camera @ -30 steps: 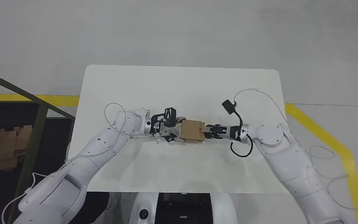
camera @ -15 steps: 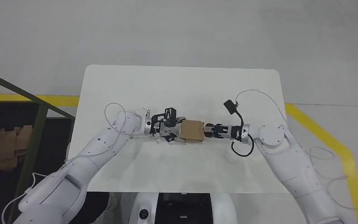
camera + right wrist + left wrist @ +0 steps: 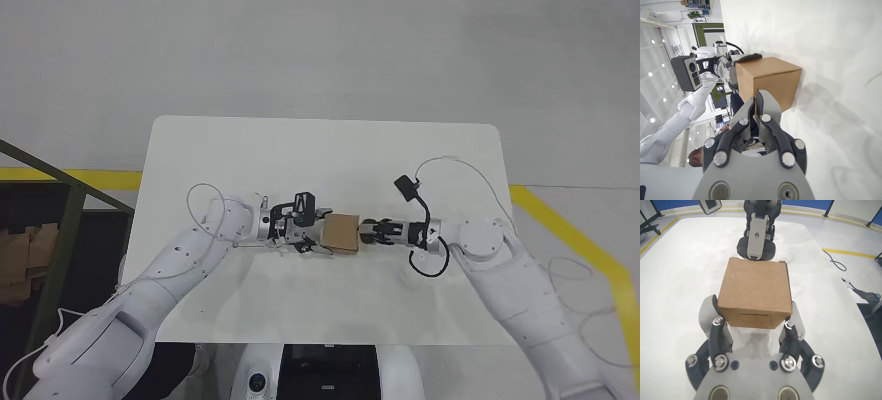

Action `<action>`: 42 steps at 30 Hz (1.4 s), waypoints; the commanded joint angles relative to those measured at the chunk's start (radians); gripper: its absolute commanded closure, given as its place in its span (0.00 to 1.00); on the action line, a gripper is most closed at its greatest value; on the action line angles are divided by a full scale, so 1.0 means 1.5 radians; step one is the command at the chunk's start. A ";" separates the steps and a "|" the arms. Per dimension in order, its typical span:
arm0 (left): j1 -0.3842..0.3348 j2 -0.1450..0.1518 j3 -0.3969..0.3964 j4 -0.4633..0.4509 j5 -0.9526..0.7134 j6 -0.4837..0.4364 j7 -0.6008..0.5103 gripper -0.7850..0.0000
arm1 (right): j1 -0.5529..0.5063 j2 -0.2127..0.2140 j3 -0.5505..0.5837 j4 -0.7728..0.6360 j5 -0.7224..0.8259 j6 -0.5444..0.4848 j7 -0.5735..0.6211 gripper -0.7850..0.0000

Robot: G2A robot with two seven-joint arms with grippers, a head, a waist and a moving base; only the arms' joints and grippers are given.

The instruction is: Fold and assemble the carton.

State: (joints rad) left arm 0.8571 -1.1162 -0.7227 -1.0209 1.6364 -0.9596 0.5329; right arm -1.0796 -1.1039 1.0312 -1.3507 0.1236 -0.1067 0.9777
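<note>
A small brown carton (image 3: 342, 233) stands closed in the middle of the white table (image 3: 300, 150). My left gripper (image 3: 754, 306) is shut on the carton (image 3: 755, 289), one finger (image 3: 706, 311) on each side wall at its near end. A tuck flap with a slot shows on that end. From the opposite side my right gripper (image 3: 755, 98) is shut, its tips against the top edge of the carton's (image 3: 772, 79) far end face. In the left wrist view the right gripper (image 3: 755, 256) sits just behind that edge.
A thin cable (image 3: 450, 162) loops over the table by the right arm, with a small black box (image 3: 406, 186) on it. Open table lies ahead of and behind the carton. Yellow floor tape (image 3: 545, 215) runs past the table's right edge.
The right gripper has edged a little towards the carton and the left arm. The left gripper keeps its hold and has not moved.
</note>
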 commanded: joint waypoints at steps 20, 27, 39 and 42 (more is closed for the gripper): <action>0.001 0.000 -0.001 -0.002 0.001 0.003 -0.002 0.09 | -0.022 0.002 -0.007 -0.032 0.006 0.009 0.008 0.76; 0.001 0.000 -0.002 0.000 -0.001 0.003 -0.003 0.05 | -0.026 0.006 0.009 -0.041 -0.002 0.010 0.001 0.45; 0.008 0.020 -0.044 -0.007 -0.009 -0.015 0.040 0.00 | -0.059 0.023 0.076 -0.094 -0.048 -0.026 -0.052 0.00; 0.013 0.029 -0.064 -0.018 -0.017 -0.031 0.054 0.00 | -0.067 0.027 0.098 -0.102 -0.063 -0.045 -0.069 0.00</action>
State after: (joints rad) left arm 0.8746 -1.0768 -0.8101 -1.0438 1.6151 -0.9970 0.6081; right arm -1.1772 -1.0651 1.1685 -1.5007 0.0356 -0.1676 0.8804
